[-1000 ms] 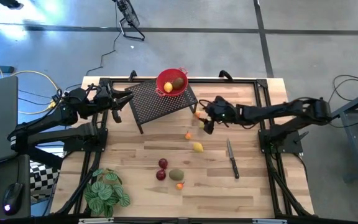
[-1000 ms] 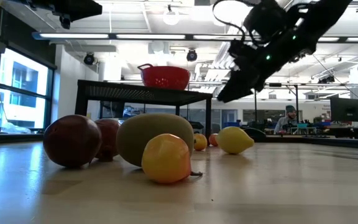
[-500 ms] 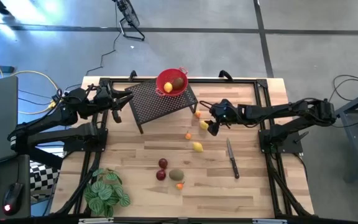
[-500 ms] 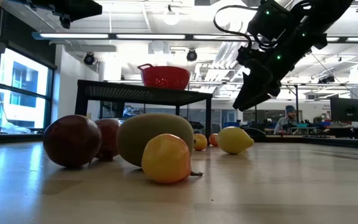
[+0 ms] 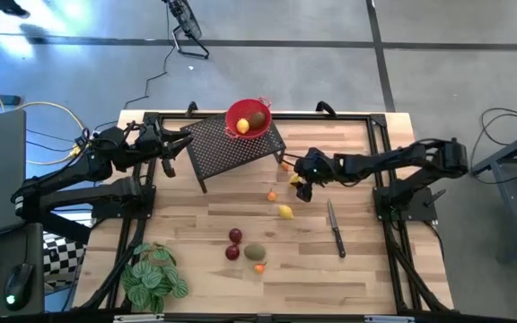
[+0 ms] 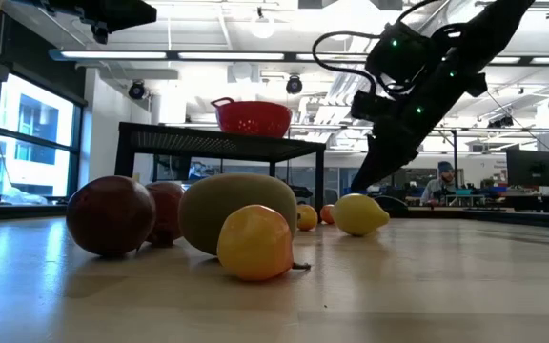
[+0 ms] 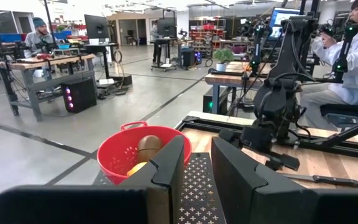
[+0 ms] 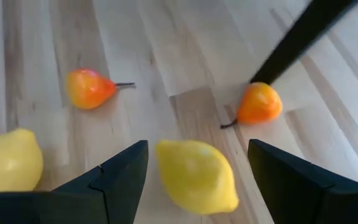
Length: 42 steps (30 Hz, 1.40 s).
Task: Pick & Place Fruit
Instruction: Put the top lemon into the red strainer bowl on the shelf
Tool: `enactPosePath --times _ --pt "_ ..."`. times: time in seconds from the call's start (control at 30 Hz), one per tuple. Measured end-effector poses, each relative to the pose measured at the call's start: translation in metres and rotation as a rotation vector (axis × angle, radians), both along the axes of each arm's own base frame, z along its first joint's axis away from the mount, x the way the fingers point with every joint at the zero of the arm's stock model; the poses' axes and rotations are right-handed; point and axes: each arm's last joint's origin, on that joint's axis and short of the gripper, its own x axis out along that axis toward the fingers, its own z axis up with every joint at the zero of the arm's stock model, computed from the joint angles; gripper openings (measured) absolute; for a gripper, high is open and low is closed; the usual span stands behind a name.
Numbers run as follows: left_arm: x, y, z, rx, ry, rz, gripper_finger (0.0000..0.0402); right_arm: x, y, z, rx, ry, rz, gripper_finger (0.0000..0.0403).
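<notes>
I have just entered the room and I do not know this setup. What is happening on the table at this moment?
The right gripper hangs open around a yellow lemon near the black mesh stand, not yet gripping it. The red bowl on the stand already holds two fruits. Other fruit lies on the table. The left gripper waits beside the stand.

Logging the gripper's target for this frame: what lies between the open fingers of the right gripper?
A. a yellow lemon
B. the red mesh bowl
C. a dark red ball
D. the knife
A: in the right wrist view a yellow lemon lies on the wood between the spread fingers of the right gripper, not yet gripped; the high view shows that gripper low over the table, beside the black mesh stand.
</notes>
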Motion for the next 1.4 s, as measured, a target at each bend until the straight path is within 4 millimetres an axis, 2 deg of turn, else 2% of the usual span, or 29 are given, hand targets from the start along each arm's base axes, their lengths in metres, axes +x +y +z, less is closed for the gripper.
enactPosePath --times 0.27,0.47,0.57,0.83,1.17,1.4 --pt "0.0 0.0 0.0 0.0 0.0 0.0 0.0077 -0.003 -0.009 -0.002 0.007 0.016 -0.021 0.027" --pt "0.0 0.0 0.0 0.0 0.0 0.0 0.0077 -0.003 -0.011 0.002 0.09 -0.043 -0.188 0.027" --pt "0.0 0.0 0.0 0.001 0.001 0.0 0.0077 -0.003 -0.007 0.001 0.134 -0.049 -0.22 0.027" --pt "0.0 0.0 -0.001 0.023 0.016 0.002 0.0077 -0.001 0.004 -0.003 0.121 -0.017 -0.162 0.027" --pt "0.0 0.0 -0.003 0.013 0.035 0.001 0.0077 0.004 -0.009 -0.036 0.097 0.098 -0.123 0.027" --pt "0.0 0.0 -0.002 0.014 0.032 0.002 0.0077 0.005 -0.01 -0.039 0.099 0.102 -0.122 0.027"
